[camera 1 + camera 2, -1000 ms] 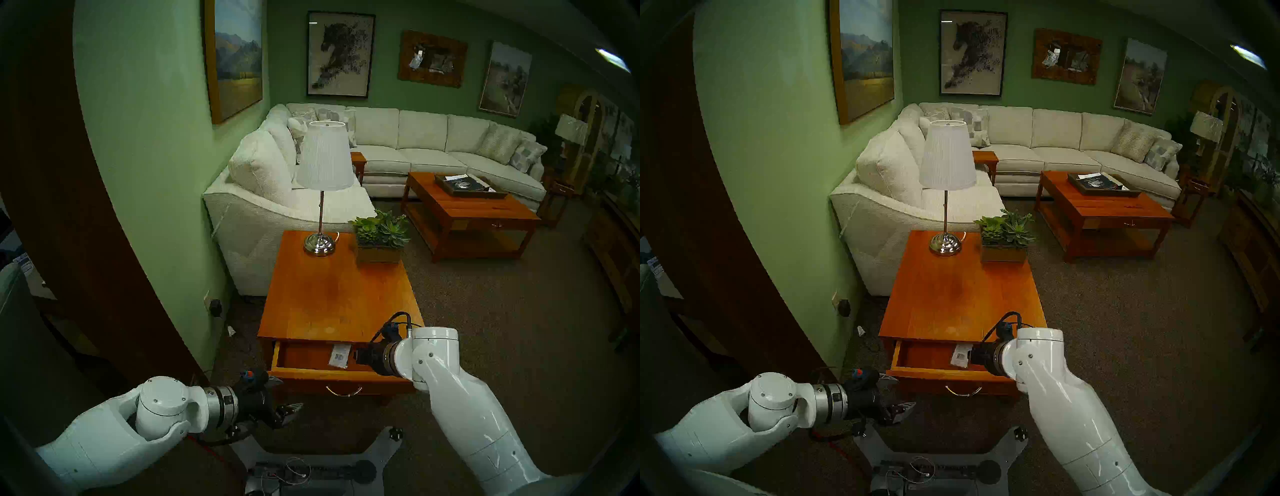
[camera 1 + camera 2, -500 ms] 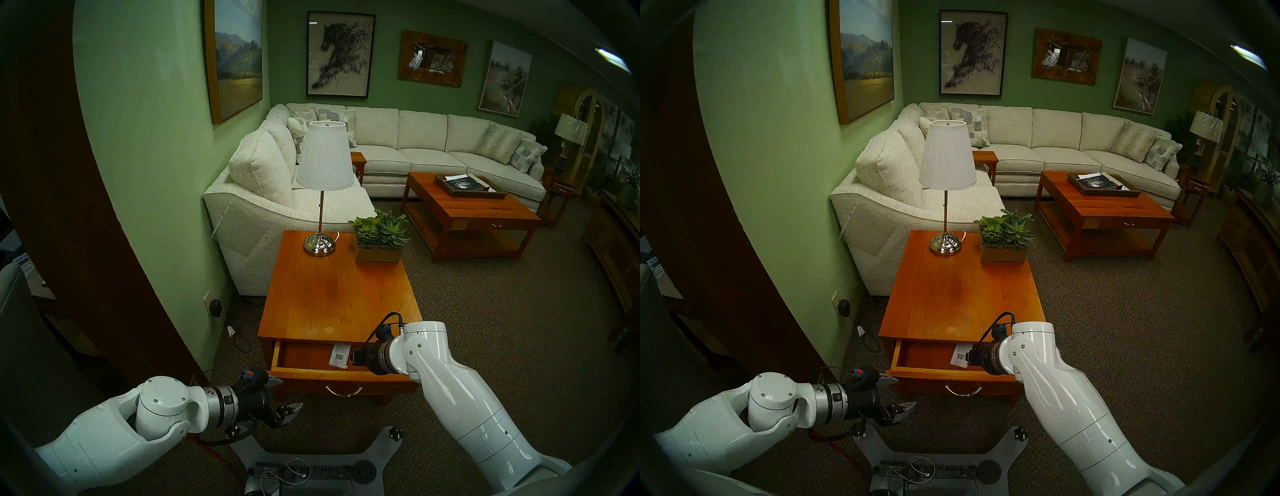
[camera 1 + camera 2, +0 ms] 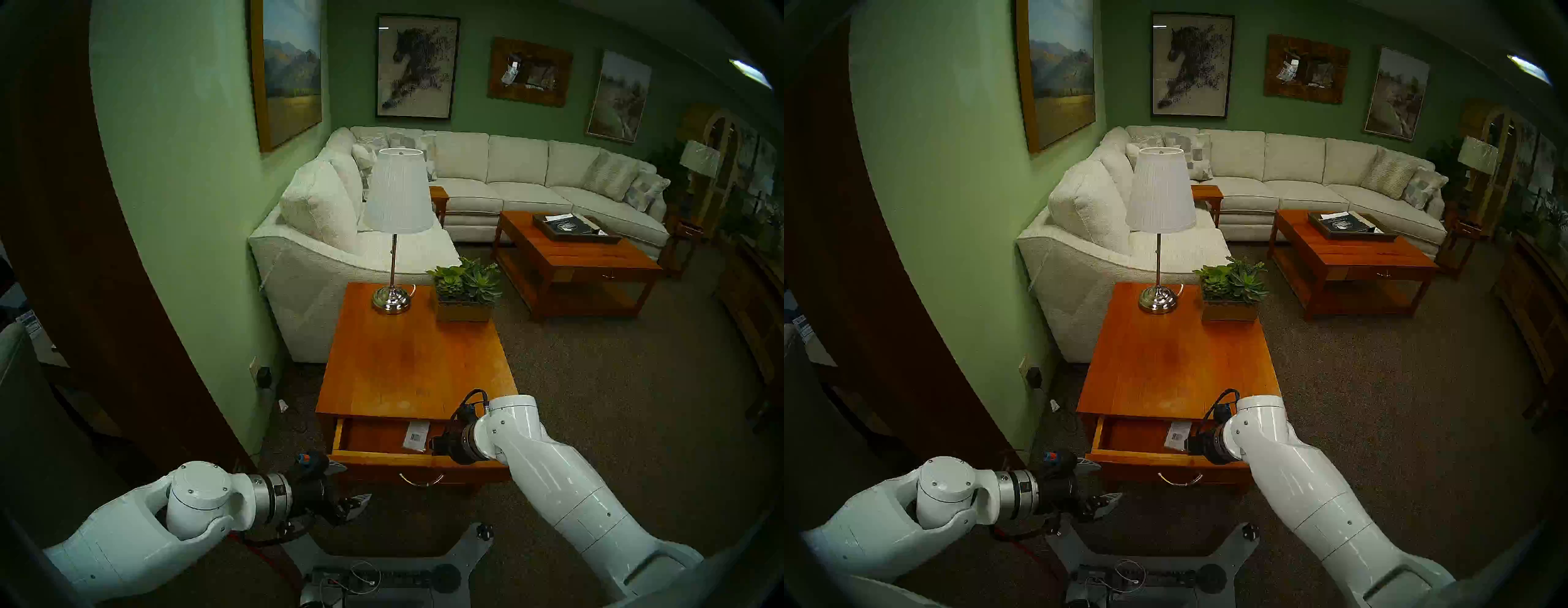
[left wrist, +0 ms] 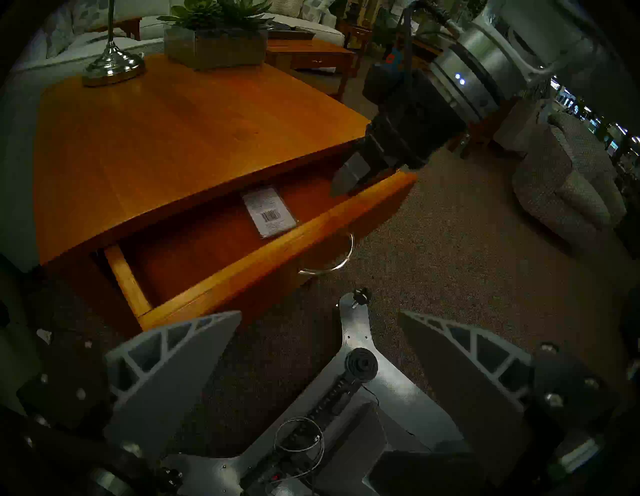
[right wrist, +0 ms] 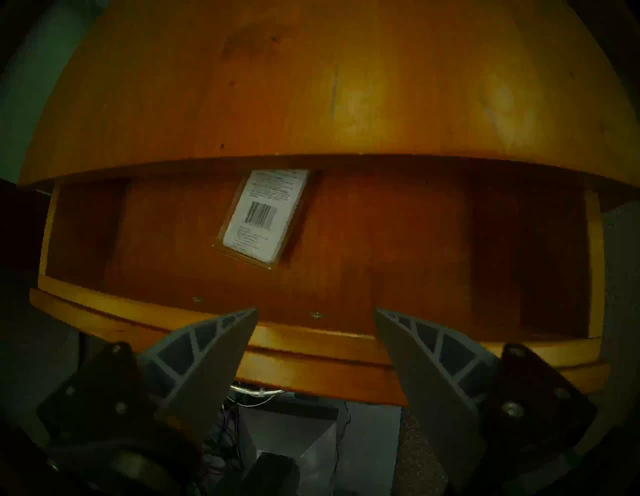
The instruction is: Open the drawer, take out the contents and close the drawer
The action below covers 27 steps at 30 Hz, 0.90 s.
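Note:
The drawer (image 3: 382, 460) of the lamp table stands pulled out, its silver bail handle (image 3: 420, 479) on the front. The clear packet (image 3: 415, 435) with a white barcode label lies flat on the drawer floor near the centre; it also shows in the left wrist view (image 4: 270, 211) and the right wrist view (image 5: 265, 214). My right gripper (image 5: 317, 311) is open and empty, hovering over the drawer's front rim (image 5: 311, 346) just right of the packet, not touching it. My left gripper (image 3: 352, 484) is open and empty, low beside the drawer's front left corner.
A lamp (image 3: 392, 297) and a succulent planter (image 3: 464, 297) stand at the far end of the table top. The green wall and a white sofa (image 3: 314, 263) are to the left. My base (image 3: 382, 573) sits on the carpet below the drawer.
My right arm has shifted left and lowered, bringing its open gripper closer to the packet over the drawer. The left arm, drawer and packet have not moved.

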{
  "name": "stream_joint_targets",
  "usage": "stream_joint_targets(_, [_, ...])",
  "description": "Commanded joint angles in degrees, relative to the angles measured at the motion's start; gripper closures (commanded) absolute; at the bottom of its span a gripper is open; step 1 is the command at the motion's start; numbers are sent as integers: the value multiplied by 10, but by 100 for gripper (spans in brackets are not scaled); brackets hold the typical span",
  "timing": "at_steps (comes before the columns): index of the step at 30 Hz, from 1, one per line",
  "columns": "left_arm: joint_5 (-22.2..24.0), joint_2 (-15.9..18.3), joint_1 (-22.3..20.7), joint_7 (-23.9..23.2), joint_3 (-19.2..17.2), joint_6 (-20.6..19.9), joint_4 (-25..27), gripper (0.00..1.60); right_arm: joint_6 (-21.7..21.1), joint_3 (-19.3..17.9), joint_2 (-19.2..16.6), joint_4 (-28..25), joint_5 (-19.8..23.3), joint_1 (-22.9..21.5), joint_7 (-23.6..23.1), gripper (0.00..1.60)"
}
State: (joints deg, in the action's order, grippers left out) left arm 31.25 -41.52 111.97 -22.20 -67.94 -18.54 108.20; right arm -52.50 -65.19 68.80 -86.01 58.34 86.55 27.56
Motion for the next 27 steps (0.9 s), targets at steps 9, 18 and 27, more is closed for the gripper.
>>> stream_joint_targets(9, [0,0,-5,-1,-4,3,14,0,-25,-6,-35,-33,29,63,-23,33])
stream_joint_targets(18, [0,-1,-6,-1,-3,3,11,0,-25,32,-48,-28,62,117,-29,36])
stream_joint_targets(27, [0,-1,-6,-1,-3,3,12,0,-24,56,-91,-75,102,142,-20,36])
